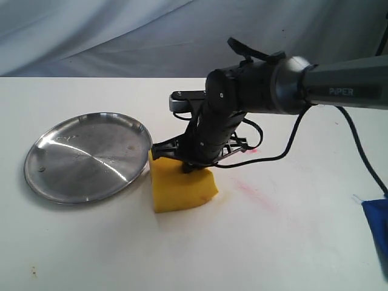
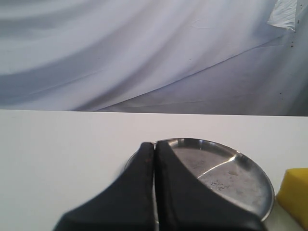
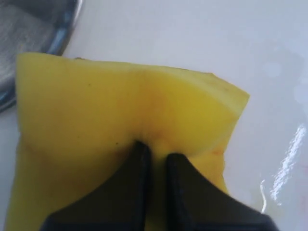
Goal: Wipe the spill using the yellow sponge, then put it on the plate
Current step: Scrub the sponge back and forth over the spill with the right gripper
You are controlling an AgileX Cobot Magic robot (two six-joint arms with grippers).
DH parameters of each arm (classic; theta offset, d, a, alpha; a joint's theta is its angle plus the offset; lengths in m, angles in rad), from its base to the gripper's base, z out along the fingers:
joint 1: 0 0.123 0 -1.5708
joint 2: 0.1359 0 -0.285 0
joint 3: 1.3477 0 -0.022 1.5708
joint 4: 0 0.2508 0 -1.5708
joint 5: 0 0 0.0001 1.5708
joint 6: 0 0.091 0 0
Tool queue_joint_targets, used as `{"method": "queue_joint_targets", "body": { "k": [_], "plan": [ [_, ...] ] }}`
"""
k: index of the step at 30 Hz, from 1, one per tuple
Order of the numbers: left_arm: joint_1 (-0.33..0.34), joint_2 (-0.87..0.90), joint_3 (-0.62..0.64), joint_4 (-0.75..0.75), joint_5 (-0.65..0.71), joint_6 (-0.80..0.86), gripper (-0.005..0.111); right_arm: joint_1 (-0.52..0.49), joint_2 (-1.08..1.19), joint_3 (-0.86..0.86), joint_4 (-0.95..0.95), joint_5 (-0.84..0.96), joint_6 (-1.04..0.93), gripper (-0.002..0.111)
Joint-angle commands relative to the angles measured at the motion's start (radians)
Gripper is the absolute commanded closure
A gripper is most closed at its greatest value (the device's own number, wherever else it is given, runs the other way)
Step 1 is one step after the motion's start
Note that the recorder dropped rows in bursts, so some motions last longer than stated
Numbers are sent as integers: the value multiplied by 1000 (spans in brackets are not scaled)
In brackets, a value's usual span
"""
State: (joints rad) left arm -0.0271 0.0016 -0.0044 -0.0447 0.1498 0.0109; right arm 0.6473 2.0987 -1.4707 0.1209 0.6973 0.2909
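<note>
The yellow sponge (image 1: 182, 188) (image 3: 120, 110) lies on the white table just right of the steel plate (image 1: 85, 154), its left corner against the plate's rim. My right gripper (image 1: 193, 165) (image 3: 156, 151) comes down from the right and is shut on the sponge, pinching a fold of foam between its black fingers (image 3: 134, 192). My left gripper (image 2: 154, 147) is shut with nothing in it, out of the exterior view; past it lie the plate (image 2: 250, 192) and a corner of the sponge (image 2: 294, 192). No pale puddle shows.
Faint red smears (image 1: 251, 193) mark the table right of the sponge. A blue cloth (image 1: 377, 227) lies at the right edge. A wet sheen (image 3: 288, 163) glints on the table beside the sponge. Grey drapery hangs behind the table.
</note>
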Motion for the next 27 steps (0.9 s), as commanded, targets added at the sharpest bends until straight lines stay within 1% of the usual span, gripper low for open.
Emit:
{"method": "queue_joint_targets", "body": {
  "k": [1, 7, 12, 18, 21, 24, 27],
  "plan": [
    [-1, -2, 4, 1, -4, -1, 105, 46, -56, 112, -5, 16, -2, 108],
    [-1, -2, 4, 1, -4, -1, 105, 47, -222, 372, -2, -125, -2, 108],
    [-1, -2, 4, 1, -4, -3, 105, -32, -342, 514, -2, -199, 3, 108],
    [-1, -2, 4, 1, -4, -3, 105, -164, -367, 543, -2, -220, 6, 108],
    [-1, -2, 4, 1, -4, -1, 105, -221, -361, 540, 4, -273, 7, 108],
    [-1, -2, 4, 1, -4, -1, 105, -263, -325, 502, 20, -281, 9, 108],
    [-1, -2, 4, 1, -4, -1, 105, -273, -267, 437, 20, -260, 9, 108]
  ]
}}
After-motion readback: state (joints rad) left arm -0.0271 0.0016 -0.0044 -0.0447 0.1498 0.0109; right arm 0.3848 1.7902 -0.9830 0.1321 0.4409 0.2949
